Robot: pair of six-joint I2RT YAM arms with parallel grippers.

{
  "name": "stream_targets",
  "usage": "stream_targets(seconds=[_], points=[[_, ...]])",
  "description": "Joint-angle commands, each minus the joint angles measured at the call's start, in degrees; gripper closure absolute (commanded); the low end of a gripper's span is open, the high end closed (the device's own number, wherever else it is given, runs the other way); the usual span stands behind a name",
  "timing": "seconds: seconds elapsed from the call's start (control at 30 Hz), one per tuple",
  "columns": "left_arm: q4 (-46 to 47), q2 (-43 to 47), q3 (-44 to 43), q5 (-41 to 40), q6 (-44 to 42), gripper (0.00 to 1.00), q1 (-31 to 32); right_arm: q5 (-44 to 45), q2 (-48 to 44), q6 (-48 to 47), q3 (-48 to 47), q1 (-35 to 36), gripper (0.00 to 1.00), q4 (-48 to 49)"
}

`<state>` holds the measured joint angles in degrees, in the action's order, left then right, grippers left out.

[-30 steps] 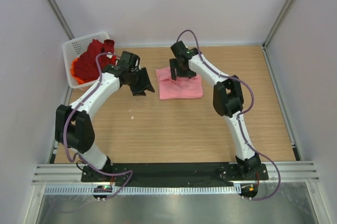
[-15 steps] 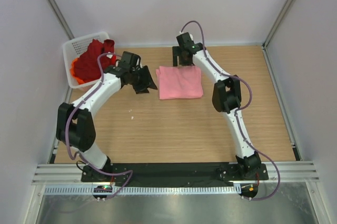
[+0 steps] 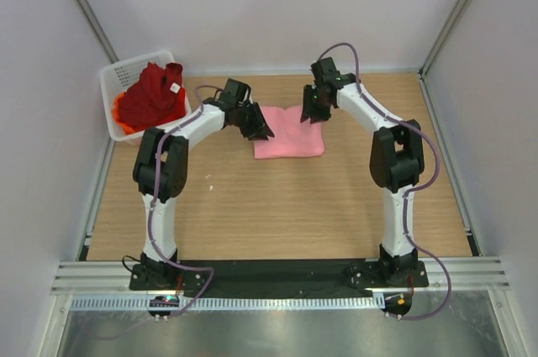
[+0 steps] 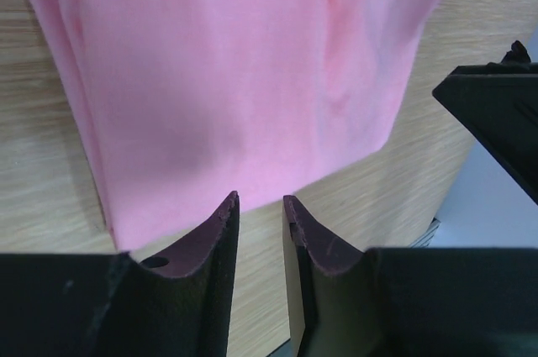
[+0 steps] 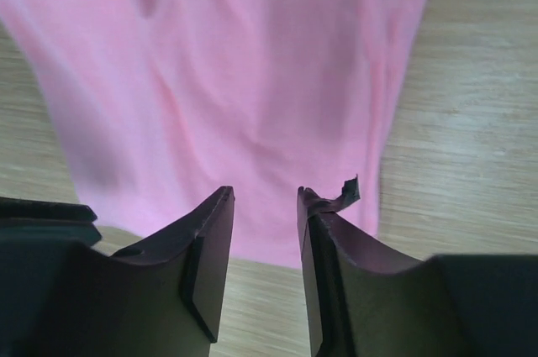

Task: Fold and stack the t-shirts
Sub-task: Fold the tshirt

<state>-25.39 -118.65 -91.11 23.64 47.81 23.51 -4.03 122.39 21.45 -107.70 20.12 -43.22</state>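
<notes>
Left end effector: a second ago it was clear of the pink shirt to its left; now it is at the shirt's left edge. Fingers a narrow gap apart, nothing between them.

Right end effector: was over the shirt's far-middle part, now at its far-right corner. Fingers slightly apart, gripping nothing.

Pink shirt: had a raised fold, now lies flat and folded on the table.

Count: 2 arms, 3 shirts, 1 basket.

Red shirt and orange shirt are in the basket, well left of the pink shirt.

Only the top view shows the basket. Only the wrist views show the finger gaps, over pink cloth and wood.
</notes>
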Motion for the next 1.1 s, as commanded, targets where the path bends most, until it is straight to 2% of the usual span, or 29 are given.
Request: stream_targets(seconds=[0.0,0.17,0.33,0.6,0.73,0.83,1.0,1.07], points=[[0.3,-2.5,-2.1,1.0,0.7,0.72,0.0,-6.6,-0.5,1.5,3.8,-2.6,0.56,2.5],[-4.8,-5.9,-0.9,-2.6,-1.2,0.74,-0.1,-9.8,1.4,2.1,7.5,-3.4,0.53,3.4],[-10.2,-6.7,0.6,-5.2,-4.1,0.76,0.8,-9.8,-1.6,4.6,17.3,-3.4,0.54,7.8],[-9.4,1.1,15.1,-6.9,-4.4,0.76,2.0,-11.0,-9.3,7.5,31.5,-3.2,0.54,10.3],[-9.2,10.3,22.2,-6.7,-3.8,0.76,4.3,-12.0,-15.7,7.7,39.3,-2.7,0.54,9.2],[-9.5,14.7,23.2,-4.7,-3.8,0.73,4.9,-11.0,-20.3,6.1,38.9,-2.8,0.52,6.5],[-15.6,17.7,15.0,-4.7,-6.1,0.69,3.4,-11.9,-20.2,3.8,29.7,-2.9,0.42,2.0],[-15.4,16.9,11.3,-3.8,-5.8,0.66,2.4,-11.6,-18.9,3.9,27.2,-2.8,0.41,1.8]])
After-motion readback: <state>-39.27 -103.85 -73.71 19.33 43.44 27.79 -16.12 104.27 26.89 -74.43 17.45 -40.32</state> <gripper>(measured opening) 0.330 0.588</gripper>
